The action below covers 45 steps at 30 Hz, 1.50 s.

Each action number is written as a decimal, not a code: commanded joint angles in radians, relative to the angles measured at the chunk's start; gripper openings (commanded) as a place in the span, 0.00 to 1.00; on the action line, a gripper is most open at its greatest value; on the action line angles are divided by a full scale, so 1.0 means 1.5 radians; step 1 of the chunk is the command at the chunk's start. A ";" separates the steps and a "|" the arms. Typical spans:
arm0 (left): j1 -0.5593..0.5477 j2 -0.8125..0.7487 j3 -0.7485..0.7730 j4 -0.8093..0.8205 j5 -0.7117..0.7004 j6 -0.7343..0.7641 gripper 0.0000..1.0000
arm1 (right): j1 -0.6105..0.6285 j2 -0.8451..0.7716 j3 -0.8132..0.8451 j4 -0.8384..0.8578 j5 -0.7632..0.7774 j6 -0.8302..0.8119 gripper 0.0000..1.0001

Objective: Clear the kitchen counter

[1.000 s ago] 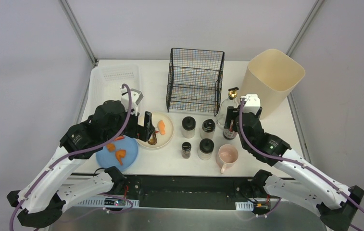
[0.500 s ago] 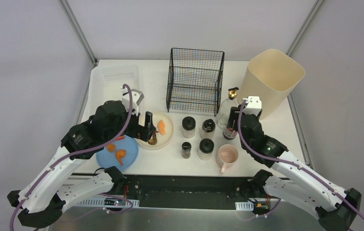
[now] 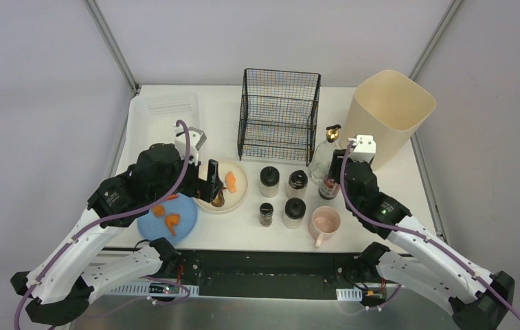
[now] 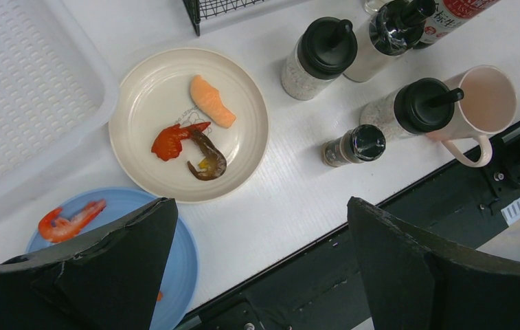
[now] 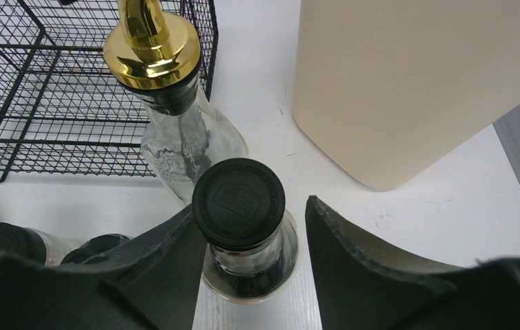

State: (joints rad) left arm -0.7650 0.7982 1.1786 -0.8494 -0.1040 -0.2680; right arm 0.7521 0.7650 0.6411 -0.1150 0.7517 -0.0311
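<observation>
Kitchen counter, wide white matte tabletop, spans the overhead view. Left wrist: left gripper gapes empty over it. Right wrist: right gripper, half-open, straddles the black-capped glass bottle, not yet clamped — I'd centre, then squeeze gently.

The kitchen counter is showing a smooth, matt white surface. On it the wire basket is looking like thin black metal wire, slightly shiny. To the right of the wire basket, the bin is looking like matt beige plastic. To the left of the basket, the tray is appearing as translucent white plastic (its floor is covered with small dimples or holes). Just in front of the basket's right corner, the bottle is showing clear glass, and its pourer is shining like polished gold metal. The cap beside it is looking matt black, with an embossed mark. In front of the basket's left corner, the plate is gleaming, smooth and cream.
</observation>
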 commanded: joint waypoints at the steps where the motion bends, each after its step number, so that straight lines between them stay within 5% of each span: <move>1: 0.000 -0.001 -0.005 0.021 0.009 0.007 1.00 | -0.006 0.000 -0.003 0.035 -0.007 -0.009 0.55; 9: 0.000 0.005 -0.011 0.020 0.013 0.004 1.00 | -0.012 -0.001 -0.016 0.051 -0.014 -0.014 0.34; 16: 0.000 0.009 -0.011 0.021 0.017 0.010 0.99 | -0.012 -0.007 -0.013 0.039 -0.022 -0.032 0.00; 31: 0.000 0.010 -0.001 0.021 0.009 0.018 1.00 | -0.013 -0.083 0.095 -0.053 0.016 -0.112 0.00; 45: 0.000 0.003 -0.004 0.020 0.015 0.006 1.00 | -0.012 -0.019 0.367 -0.191 0.047 -0.279 0.00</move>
State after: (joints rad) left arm -0.7650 0.8131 1.1622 -0.8436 -0.0864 -0.2680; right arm 0.7372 0.7040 1.0565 -0.4511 0.7582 -0.3111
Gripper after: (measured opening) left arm 0.995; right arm 0.386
